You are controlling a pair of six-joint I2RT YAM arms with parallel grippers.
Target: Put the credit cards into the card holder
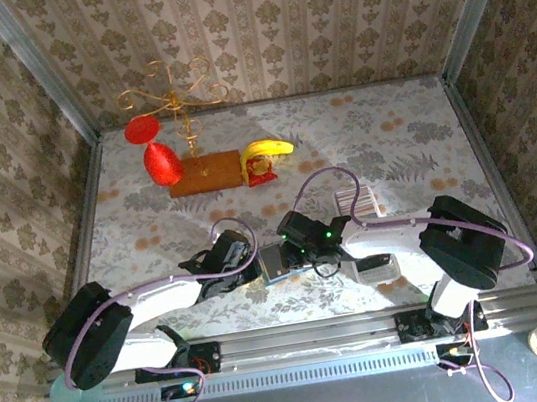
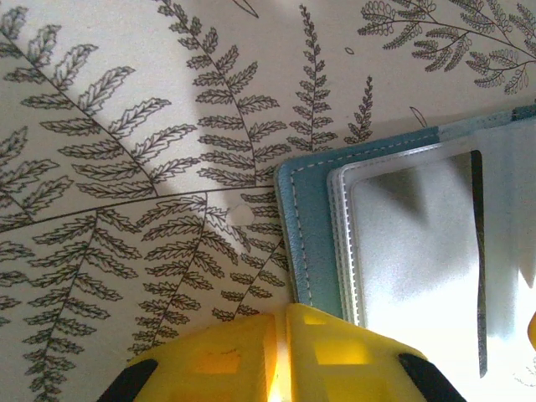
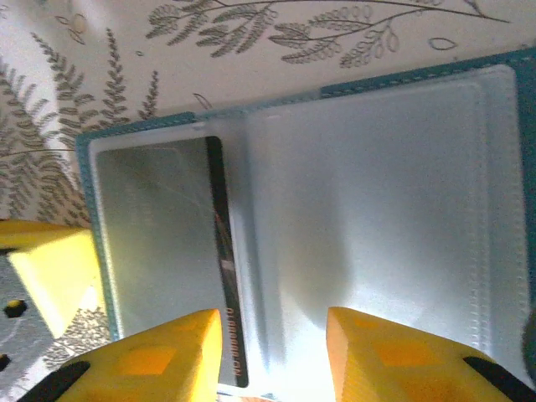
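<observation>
we see the card holder (image 1: 275, 261) lying open and flat on the fern-print table (image 1: 410, 129), its pale plastic pockets facing up and its teal border showing around them.

the left gripper (image 2: 280, 322) sits at the holder's left edge. its 2 yellow fingers are drawn almost together, with only a thin bright slit between them. the teal corner runs right up to the fingertips, so we cannot tell whether they pinch the cover or just rest beside it.

the right gripper (image 3: 275, 343) hangs low over the holder's inner face, jaws partly apart, and we see nothing between them. just beside its left finger, a dark-striped card (image 3: 219, 251) lies in the holder's left pocket, seemingly under the clear plastic.

the remaining credit cards (image 1: 360, 202) stand as a striped row apart from the holder, off to its right and further from the arm bases.

we judge the step in hand to be the end of 1 insertion: 1 card looks seated, the left arm is steadying the holder, and the row looks far from empty.

the next move calls for the right gripper to lift away from the holder, cross to the row, and pinch 1 thin card by its edges. it must then return at a shallow angle to a free pocket mouth while the holder is kept from sliding.
</observation>
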